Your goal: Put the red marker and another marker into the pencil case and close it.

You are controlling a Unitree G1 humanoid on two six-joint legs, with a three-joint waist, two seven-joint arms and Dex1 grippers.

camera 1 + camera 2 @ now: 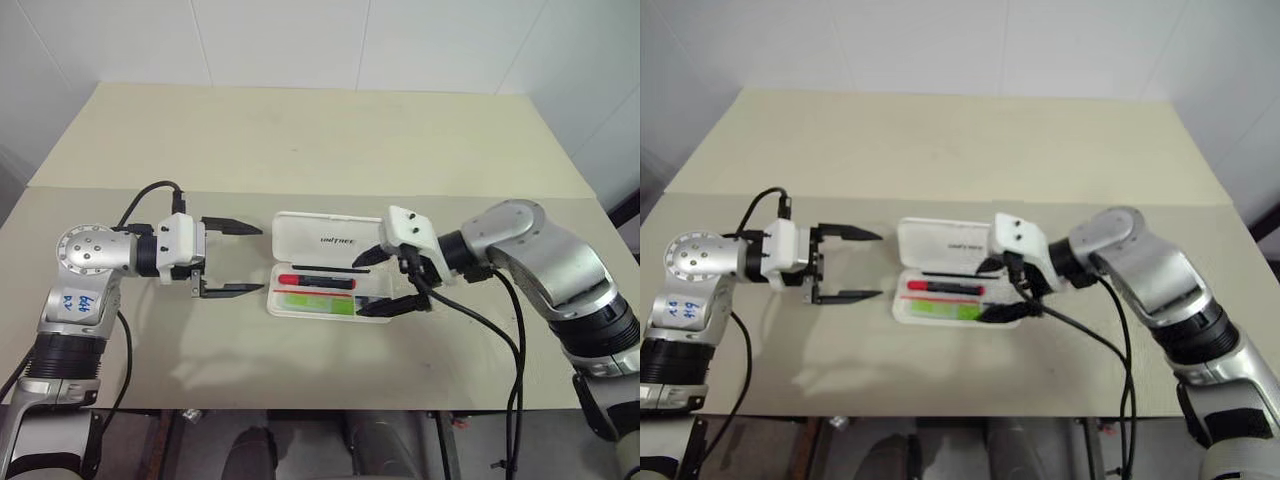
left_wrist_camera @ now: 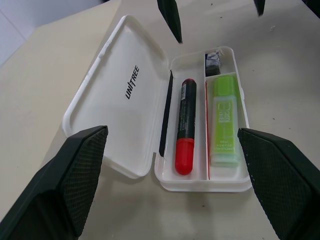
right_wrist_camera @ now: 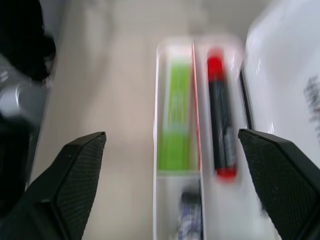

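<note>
Pencil case (image 1: 320,262), white with its lid laid open, sits between both wide-open, empty grippers (left gripper (image 1: 235,258), right gripper (image 1: 392,281)); the red marker (image 2: 185,126) and light-green marker (image 2: 223,119) lie in side-by-side compartments

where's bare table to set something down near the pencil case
Free: the wide stretch of table behind the open pencil case, and the strip in front of it. Crowded: both short ends, with the left end effector and the right end effector.
</note>
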